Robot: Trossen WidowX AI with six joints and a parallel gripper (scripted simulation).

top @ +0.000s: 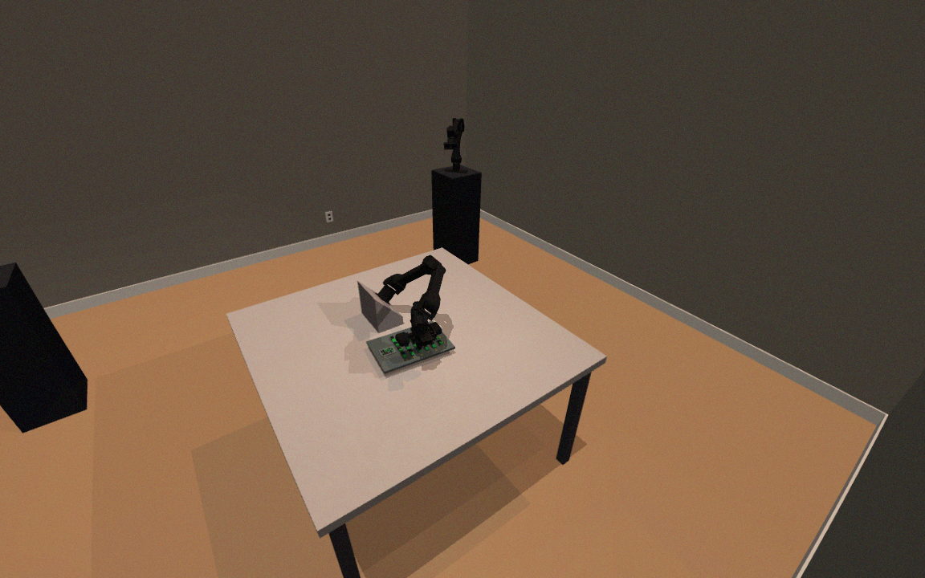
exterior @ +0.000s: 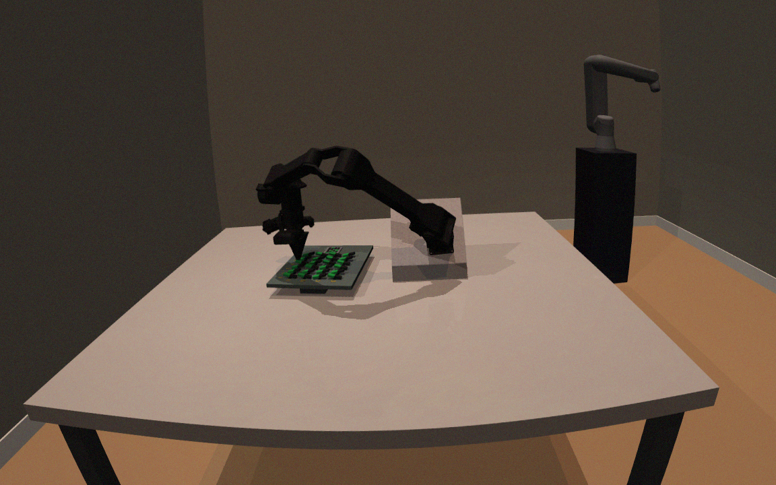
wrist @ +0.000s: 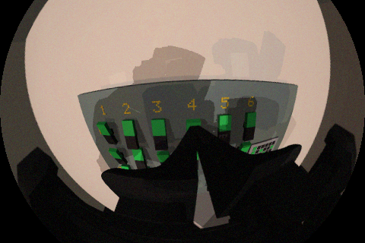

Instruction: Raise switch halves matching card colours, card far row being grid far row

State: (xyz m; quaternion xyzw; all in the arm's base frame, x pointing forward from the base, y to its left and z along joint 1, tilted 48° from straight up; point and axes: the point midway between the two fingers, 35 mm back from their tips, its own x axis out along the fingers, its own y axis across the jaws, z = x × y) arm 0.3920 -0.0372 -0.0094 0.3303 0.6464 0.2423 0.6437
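Claw (exterior: 296, 252) fully closed, holding nothing, tip low over the switches (exterior: 320, 265). Panel (exterior: 359, 274) lies mid-desk, toward the far edge. Rockers look stiff (likely snap over); you press each raised end squarely, no gripping.

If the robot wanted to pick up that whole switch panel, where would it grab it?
Probably by an outer edge. The switch panel is a thin flat slab lying on the table, raised slightly on a dark foot, so there looks to be a small gap beneath its rim. The end effector, now shut on nothing above the switches, would open and come in from the side, one finger over the rim and one under.
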